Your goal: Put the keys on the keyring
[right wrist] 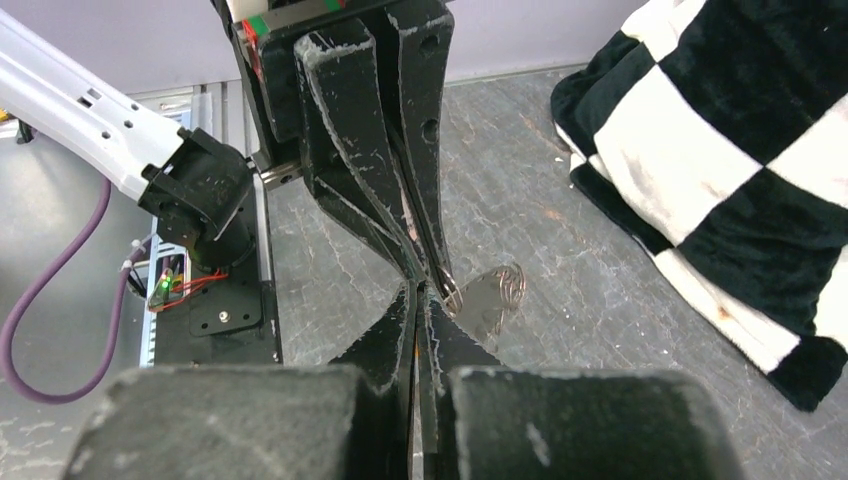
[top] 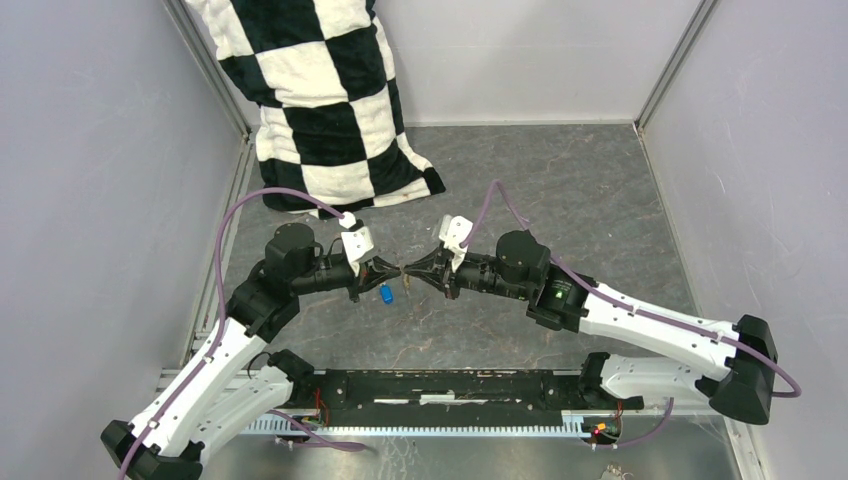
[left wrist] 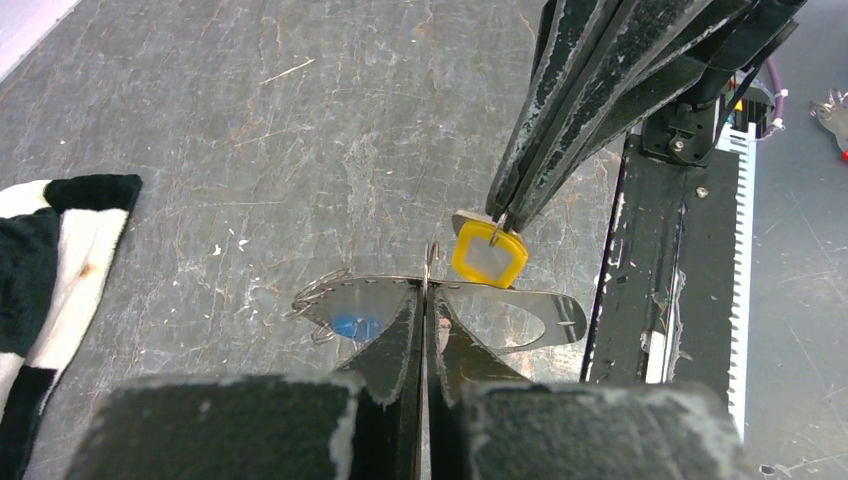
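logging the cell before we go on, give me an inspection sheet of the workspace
surface: grey table, scratched
job's things: keyring held by left gripper; yellow key held by right gripper, close to the ring; blue key by the ring, threaded or not unclear
clutter: checkered cloth, far left
grippers: both shut, tips almost meeting
cables: purple cable on each arm
surroundings: grey walls on three sides

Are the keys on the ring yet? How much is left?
About halfway, it seems. The blue key dangles under the left gripper, so it looks already on the keyring. Right now the left gripper is shut on the keyring's wire, and the right gripper pinches the yellow key just beside it. Left to do: slide the yellow key on.
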